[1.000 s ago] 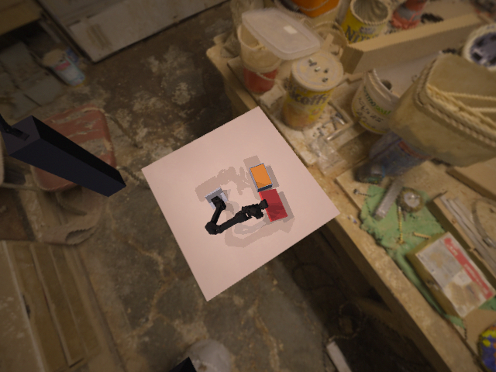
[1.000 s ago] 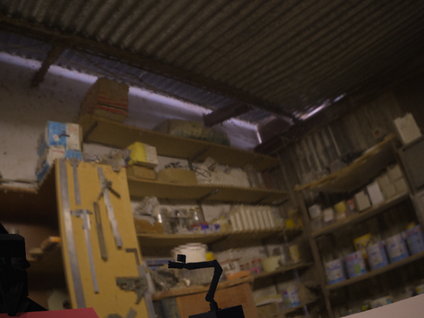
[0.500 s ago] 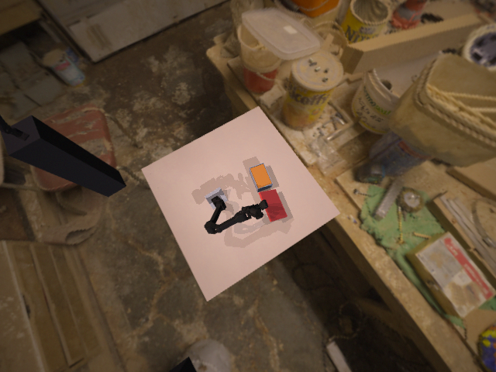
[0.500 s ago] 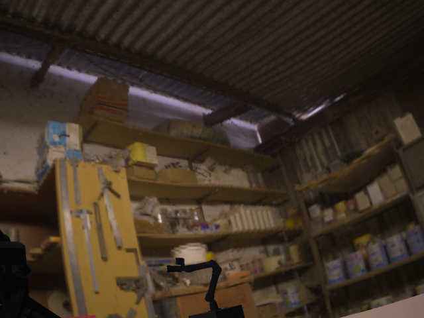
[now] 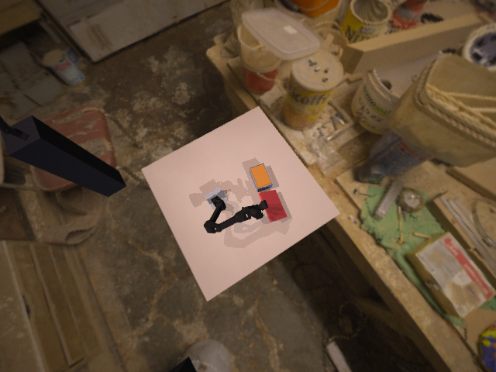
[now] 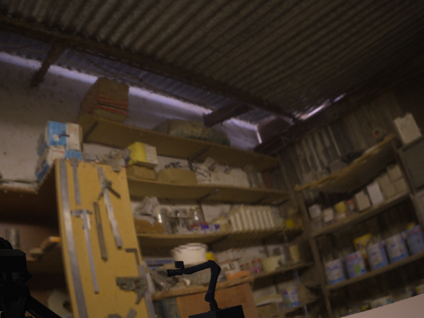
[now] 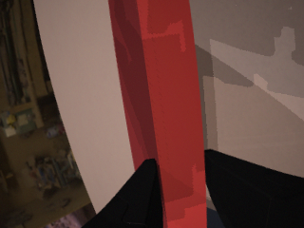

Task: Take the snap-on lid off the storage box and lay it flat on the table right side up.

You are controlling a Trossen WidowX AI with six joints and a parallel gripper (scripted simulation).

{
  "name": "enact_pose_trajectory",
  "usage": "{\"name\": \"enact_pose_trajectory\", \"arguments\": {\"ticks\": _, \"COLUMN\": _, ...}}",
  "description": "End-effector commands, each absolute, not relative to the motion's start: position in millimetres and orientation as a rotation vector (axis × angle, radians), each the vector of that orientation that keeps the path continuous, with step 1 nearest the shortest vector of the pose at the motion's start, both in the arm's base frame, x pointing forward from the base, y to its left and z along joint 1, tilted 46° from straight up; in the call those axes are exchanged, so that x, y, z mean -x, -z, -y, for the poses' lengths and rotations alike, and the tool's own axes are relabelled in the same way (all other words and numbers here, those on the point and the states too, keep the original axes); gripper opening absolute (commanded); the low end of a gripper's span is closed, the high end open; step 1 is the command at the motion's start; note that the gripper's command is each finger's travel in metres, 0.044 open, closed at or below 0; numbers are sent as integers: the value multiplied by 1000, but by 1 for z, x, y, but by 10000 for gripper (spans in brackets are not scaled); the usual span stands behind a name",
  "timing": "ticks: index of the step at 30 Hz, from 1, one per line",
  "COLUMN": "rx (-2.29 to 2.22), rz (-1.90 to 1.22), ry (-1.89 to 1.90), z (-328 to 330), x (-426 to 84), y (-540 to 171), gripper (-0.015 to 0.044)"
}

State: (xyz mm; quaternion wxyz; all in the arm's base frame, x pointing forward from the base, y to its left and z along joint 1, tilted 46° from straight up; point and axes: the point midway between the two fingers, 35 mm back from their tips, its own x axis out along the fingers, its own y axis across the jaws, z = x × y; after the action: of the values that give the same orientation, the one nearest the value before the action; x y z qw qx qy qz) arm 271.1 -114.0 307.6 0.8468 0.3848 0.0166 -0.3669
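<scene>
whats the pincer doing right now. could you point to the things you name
Pincer [image 5: 264, 204] [image 7: 179, 165]: closed, holding the red lid [image 5: 274, 211] [image 7: 176, 100].

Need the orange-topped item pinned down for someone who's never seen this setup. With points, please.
On the pale square table [image 5: 180, 240], find the black arm [image 5: 230, 221]. Past its gripper [image 5: 264, 204] lies a red piece; the orange-topped item [image 5: 260, 175] beside it is the smaller, blue-edged one.
</scene>
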Motion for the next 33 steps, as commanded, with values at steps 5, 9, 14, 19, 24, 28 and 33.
{"name": "enact_pose_trajectory", "arguments": {"ticks": 5, "rx": -811, "rz": -40, "ry": 765, "z": 118, "x": -272, "y": -301, "gripper": 0}}
{"name": "enact_pose_trajectory", "arguments": {"ticks": 9, "rx": -811, "rz": -40, "ry": 765, "z": 120, "x": -272, "y": -299, "gripper": 0}}
{"name": "enact_pose_trajectory", "arguments": {"ticks": 14, "rx": -810, "rz": -40, "ry": 765, "z": 123, "x": -272, "y": -296, "gripper": 0}}
{"name": "enact_pose_trajectory", "arguments": {"ticks": 19, "rx": -810, "rz": -39, "ry": 765, "z": 126, "x": -272, "y": -294, "gripper": 0}}
{"name": "enact_pose_trajectory", "arguments": {"ticks": 24, "rx": -810, "rz": -39, "ry": 765, "z": 129, "x": -271, "y": -291, "gripper": 0}}
{"name": "enact_pose_trajectory", "arguments": {"ticks": 28, "rx": -810, "rz": -39, "ry": 765, "z": 131, "x": -271, "y": -289, "gripper": 0}}
{"name": "enact_pose_trajectory", "arguments": {"ticks": 33, "rx": -810, "rz": -39, "ry": 765, "z": 134, "x": -271, "y": -286, "gripper": 0}}
